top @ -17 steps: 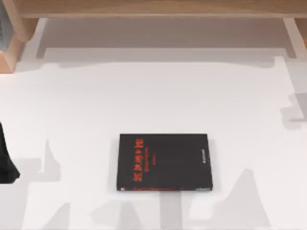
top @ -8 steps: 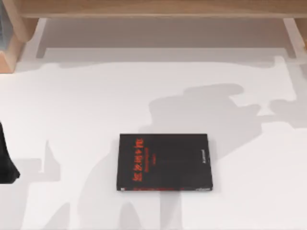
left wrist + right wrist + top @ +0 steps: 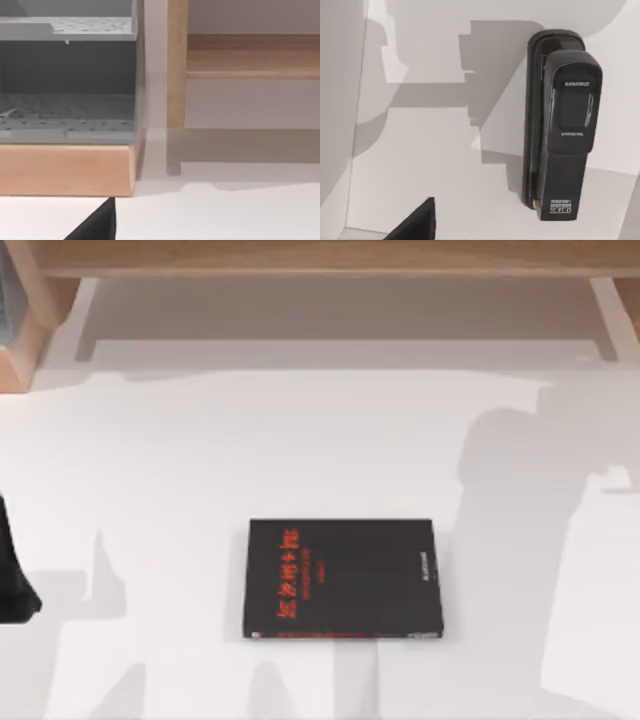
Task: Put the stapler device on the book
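Note:
The book [image 3: 343, 579] lies flat at the middle of the white table, black-covered, with red lettering along its left side. The stapler device [image 3: 560, 130] is a slim black bar lying on the white table, seen from above in the right wrist view with bare table around it. A dark corner of my right gripper [image 3: 415, 225] shows apart from the stapler device, touching nothing. My left arm [image 3: 12, 580] rests parked at the table's left edge, well left of the book.
A wooden shelf [image 3: 320, 258] runs along the back of the table. At the back left stands a grey perforated rack [image 3: 67, 75] on a wooden base [image 3: 65, 170], with a wooden post [image 3: 176, 65] beside it. A large arm shadow [image 3: 510, 500] covers the table's right side.
The large arm shadow has swept from the table's middle toward the right. The book and the left arm have not moved.

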### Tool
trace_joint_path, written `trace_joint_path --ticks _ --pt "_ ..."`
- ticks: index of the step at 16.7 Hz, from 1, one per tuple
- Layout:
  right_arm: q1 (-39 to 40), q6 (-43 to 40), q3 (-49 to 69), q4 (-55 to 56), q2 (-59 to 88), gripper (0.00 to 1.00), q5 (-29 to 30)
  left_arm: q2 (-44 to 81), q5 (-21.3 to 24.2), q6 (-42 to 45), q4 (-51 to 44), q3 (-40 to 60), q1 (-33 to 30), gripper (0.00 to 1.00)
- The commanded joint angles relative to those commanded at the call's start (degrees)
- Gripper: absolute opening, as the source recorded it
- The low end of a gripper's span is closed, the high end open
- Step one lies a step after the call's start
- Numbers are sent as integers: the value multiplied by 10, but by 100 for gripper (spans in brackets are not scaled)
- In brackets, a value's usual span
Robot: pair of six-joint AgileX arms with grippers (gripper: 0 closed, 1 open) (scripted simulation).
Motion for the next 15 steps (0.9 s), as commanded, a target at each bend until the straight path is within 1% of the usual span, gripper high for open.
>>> trace_joint_path --ticks 2,4,11,15 --pt "-3 -8 51 -22 51 100 0 0 0 0 0 0 0 100" --pt "-3 -12 79 -32 77 100 0 0 0 0 0 0 0 100" --pt "-1 -12 83 -33 82 100 0 0 0 0 0 0 0 100" --pt "-3 -14 83 -68 49 100 0 0 0 0 0 0 0 100"
